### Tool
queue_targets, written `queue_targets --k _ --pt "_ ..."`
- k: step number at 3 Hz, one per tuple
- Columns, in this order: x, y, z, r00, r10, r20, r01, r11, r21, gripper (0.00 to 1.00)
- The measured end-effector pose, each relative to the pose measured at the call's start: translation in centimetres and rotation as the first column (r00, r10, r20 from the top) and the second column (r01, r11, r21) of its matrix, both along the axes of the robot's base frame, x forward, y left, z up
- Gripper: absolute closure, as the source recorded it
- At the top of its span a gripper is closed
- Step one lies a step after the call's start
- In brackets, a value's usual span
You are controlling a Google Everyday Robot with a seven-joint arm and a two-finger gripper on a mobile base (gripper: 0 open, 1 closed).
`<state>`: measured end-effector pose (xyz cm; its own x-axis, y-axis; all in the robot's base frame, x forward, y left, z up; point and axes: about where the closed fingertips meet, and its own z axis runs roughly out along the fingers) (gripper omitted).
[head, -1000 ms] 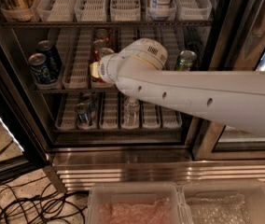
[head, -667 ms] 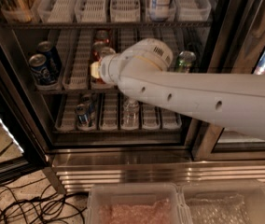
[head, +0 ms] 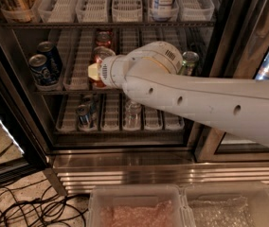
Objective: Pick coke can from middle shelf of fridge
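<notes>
Gripper [head: 94, 73] is left of the frame's centre, right at the coke can [head: 101, 55] on the fridge's [head: 125, 173] middle shelf [head: 77, 74]; whether it grasps, I cannot tell.

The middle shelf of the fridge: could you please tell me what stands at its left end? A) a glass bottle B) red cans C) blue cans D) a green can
C: two blue cans stand at the left end of the middle shelf. The coke can is in a centre lane right by the gripper, and the green can is on the right.
</notes>
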<state>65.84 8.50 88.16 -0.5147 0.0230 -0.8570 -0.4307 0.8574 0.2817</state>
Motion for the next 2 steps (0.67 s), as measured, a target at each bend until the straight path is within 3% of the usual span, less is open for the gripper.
queue_targets --k 1,2 --pt "-0.7 0.4 0.1 0.9998 0.021 -0.006 -0.021 1.000 0.015 1.00" --pt "-1.9 1.0 -1.5 0.9957 0.047 -0.080 -0.045 0.998 0.034 1.00"
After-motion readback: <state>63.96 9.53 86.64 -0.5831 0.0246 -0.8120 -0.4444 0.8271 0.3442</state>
